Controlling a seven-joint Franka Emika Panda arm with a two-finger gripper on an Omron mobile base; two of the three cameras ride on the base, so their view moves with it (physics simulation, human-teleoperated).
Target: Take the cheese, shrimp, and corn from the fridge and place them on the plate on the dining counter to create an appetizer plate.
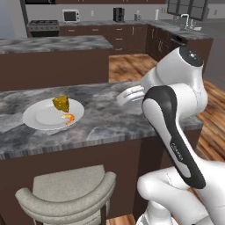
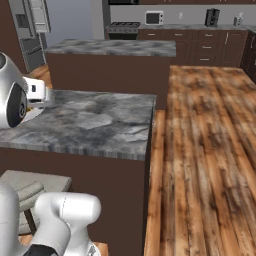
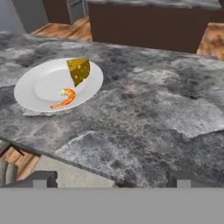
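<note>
Presently the gripper point(image 3: 109, 179) stands spread and empty at the dining counter's point(image 3: 144, 109) near edge; plate point(image 3: 35, 94), cheese point(image 3: 79, 71) and shrimp point(image 3: 64, 98) lie apart, up-left. The left base view adds a stool point(image 1: 70, 189).

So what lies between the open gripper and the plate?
Bare marbled counter; in the hand view nothing sits between the gripper and the plate.

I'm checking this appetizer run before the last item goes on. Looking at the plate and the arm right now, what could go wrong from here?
The cheese sits at the rim of the plate, so a nudge while adding the corn might tip it onto the dining counter. The shrimp is small and loose and could get knocked off. The plate also lies toward the counter's stool-side edge, so a push could slide it that way. The open gripper holds nothing.
</note>
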